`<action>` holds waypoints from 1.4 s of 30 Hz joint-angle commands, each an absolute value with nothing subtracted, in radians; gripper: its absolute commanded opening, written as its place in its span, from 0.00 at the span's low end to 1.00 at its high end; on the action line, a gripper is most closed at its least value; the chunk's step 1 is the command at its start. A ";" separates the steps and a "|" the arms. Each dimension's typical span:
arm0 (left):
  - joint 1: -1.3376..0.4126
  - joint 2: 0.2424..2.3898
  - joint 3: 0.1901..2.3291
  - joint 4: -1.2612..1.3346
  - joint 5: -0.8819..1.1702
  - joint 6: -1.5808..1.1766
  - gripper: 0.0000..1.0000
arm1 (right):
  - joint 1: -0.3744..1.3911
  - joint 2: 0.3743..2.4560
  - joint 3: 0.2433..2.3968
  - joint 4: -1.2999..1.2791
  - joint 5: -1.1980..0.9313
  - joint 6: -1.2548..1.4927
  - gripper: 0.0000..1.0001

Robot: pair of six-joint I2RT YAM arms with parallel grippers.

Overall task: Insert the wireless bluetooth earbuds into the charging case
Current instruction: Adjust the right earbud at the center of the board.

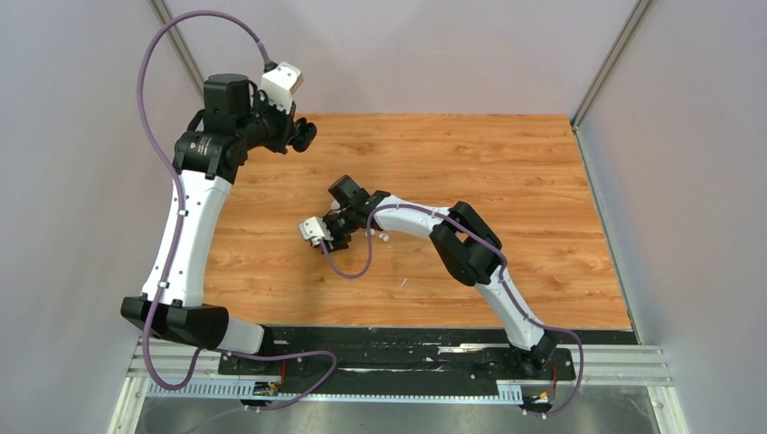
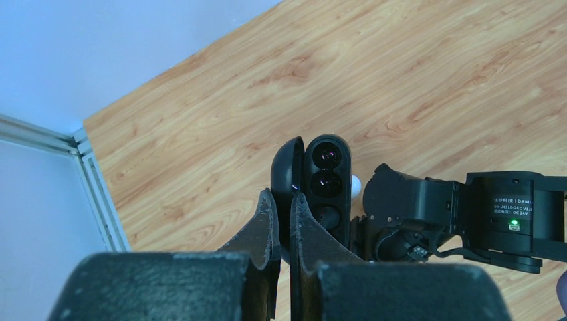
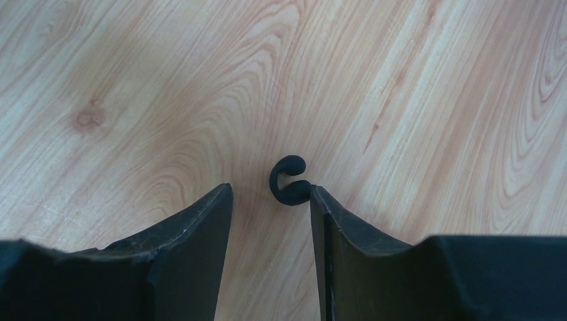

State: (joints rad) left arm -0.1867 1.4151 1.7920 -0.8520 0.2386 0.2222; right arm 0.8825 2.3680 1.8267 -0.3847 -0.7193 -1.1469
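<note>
Because the small black hook-shaped earbud looks light, hard and smooth, you should expect it to skid or flip. Take it across its rounded body, not the thin hook. It lies on the wooden tabletop at the centre of the right wrist frame, touching the tip of the frame-right finger of your right tool, whose jaws stand partly open and empty. Your left tool is clamped on the black oval charging case, lid open, raised at the overhead frame's upper left.

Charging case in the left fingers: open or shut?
Open. The charging case shows its lid swung aside and round sockets exposed; whether those are filled, cannot tell.
</note>
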 commanded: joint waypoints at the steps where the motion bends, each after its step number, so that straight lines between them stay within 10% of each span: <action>1: -0.180 1.376 1.783 -0.826 0.257 0.209 0.00 | 0.887 2.387 1.867 -0.409 -0.717 -1.179 0.47; 19: -0.176 1.367 1.757 -0.823 0.276 0.204 0.00 | 0.892 2.461 1.979 -0.456 -0.690 -1.137 0.30; 42: -0.176 1.379 1.765 -0.817 0.284 0.200 0.00 | 0.899 2.344 1.838 -0.384 -0.727 -1.232 0.32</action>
State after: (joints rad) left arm -0.1806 1.4006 1.7454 -0.8482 0.2653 0.2146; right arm 0.8879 2.3825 1.8462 -0.3794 -0.6903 -1.1995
